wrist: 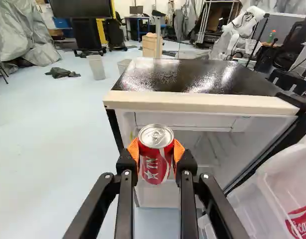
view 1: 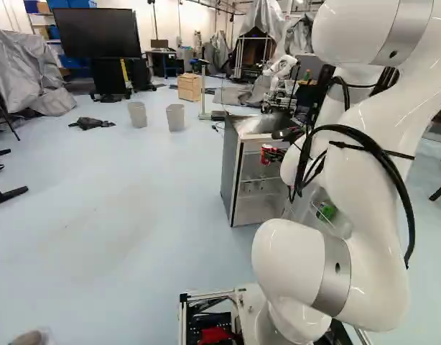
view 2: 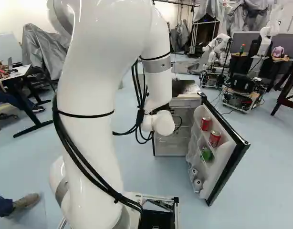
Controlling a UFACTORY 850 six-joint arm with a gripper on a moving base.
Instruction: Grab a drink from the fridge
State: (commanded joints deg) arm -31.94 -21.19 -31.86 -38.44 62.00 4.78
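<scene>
- My fingers [view 1: 268,154] stand a can's width apart, closed on both sides of an upright red soda can [wrist: 154,162].
- Ahead of the fingers, the open fridge [wrist: 203,101]; to one side, its door [view 2: 230,167].

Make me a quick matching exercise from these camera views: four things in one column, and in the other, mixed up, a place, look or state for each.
Things:
1. Gripper
2. Fridge door
3. Green can
4. Fridge top

Descriptions:
A. Swung open
B. In the door rack, lower than two red cans
C. Dark and glossy
D. Closed on a red soda can

Right pairs: 1-D, 2-A, 3-B, 4-C
</scene>
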